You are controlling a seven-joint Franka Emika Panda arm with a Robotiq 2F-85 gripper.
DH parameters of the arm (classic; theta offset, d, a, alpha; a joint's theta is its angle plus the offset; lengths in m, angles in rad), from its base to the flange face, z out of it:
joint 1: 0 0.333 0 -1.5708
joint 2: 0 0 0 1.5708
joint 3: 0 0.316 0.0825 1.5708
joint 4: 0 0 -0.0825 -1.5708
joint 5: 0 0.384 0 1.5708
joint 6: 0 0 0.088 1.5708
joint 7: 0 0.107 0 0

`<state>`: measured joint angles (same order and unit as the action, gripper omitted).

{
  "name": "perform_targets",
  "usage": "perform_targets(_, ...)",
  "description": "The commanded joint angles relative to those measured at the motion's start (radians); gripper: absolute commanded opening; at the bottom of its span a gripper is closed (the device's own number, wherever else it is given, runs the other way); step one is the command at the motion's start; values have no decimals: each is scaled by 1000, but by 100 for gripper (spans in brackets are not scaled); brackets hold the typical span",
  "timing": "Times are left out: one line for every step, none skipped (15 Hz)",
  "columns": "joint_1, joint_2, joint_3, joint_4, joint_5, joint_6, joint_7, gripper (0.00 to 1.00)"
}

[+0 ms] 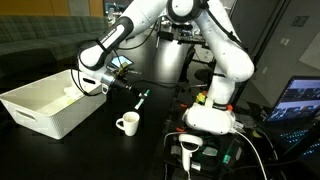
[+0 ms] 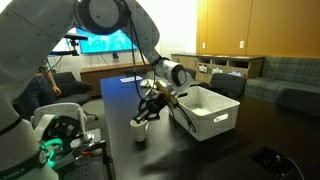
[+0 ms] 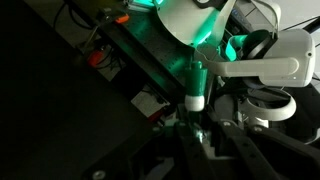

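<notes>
**A:** We're over a black, glossy table (image 1: pixel 100 152) in a dim office, with screens glowing behind. Where do we stand?

**B:** The gripper (image 1: pixel 111 86) hangs above the mug (image 1: pixel 127 123) and a little to one side of it. Its fingers are clamped on one end of a marker (image 1: pixel 137 98). The marker slants out so its free end sits over the mug, apart from the rim.

**A:** What worries us?

**B:** The hold, mostly. We grip a slim, smooth plastic barrel near its end, so the long free part can pivot between the pads. If it twists or slips, it drops, and a round barrel rolls across that slick table away from the mug.

**A:** And the mug itself?

**B:** We judge it light: white, glazed, round, with a loop handle, standing free. A slanted marker coming down could catch the rim and tip it or push it sideways.

**A:** Anything else close?

**B:** A white plastic bin (image 1: pixel 45 110), rectangular with thin walls, sits beside the mug on the gripper's side. A low swing of the wrist could clip its rim. In the wrist view we see the marker's green cap and white band, and the grip on it.
</notes>
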<state>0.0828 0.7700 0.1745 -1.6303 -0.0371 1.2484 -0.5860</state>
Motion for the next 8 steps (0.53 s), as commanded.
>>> perform_targets(24,94,22,145,-25,-104,13,11)
perform_targets(31,110,25,169,-22,-115,20,11)
perform_targets(40,127,27,194,-23,-127,26,11)
perform_targets(48,142,29,214,-25,-137,30,11)
perform_targets(55,153,31,235,-26,-148,35,10)
perform_targets(61,169,32,255,-26,-157,40,10)
perform_targets(67,182,33,274,-27,-165,42,10)
perform_targets(71,191,34,288,-29,-172,43,10)
